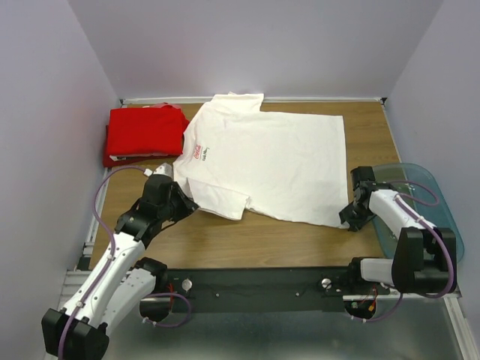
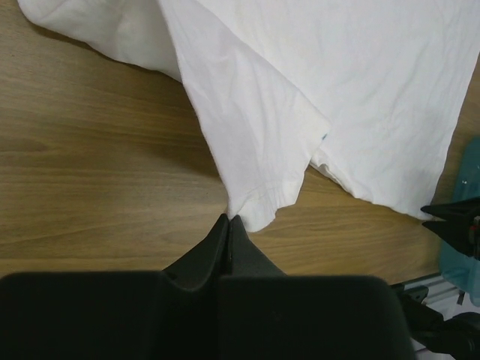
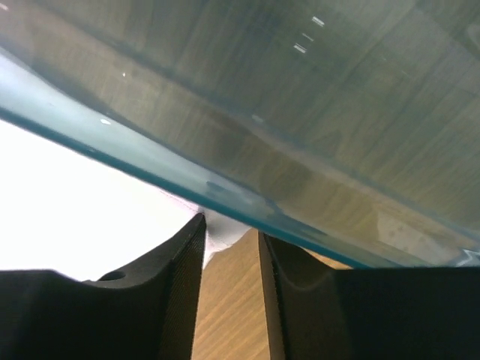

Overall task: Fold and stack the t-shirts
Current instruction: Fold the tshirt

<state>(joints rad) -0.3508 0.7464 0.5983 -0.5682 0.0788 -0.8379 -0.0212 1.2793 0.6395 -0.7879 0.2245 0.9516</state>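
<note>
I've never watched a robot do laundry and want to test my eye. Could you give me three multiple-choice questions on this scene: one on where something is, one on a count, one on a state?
1. Where on the table does the pile of red t-shirts lie?
A. the near right corner
B. the middle
C. the far left corner

2. How many piles of t-shirts are in view?
A. one
B. two
C. four

3. The white t-shirt is:
A. spread out flat
B. folded small
C. rolled into a ball

Answers:
1 C: the top view shows it by the far left corner.
2 A: one red pile, no others.
3 A: it lies open on the wood, body and sleeves showing.
</note>
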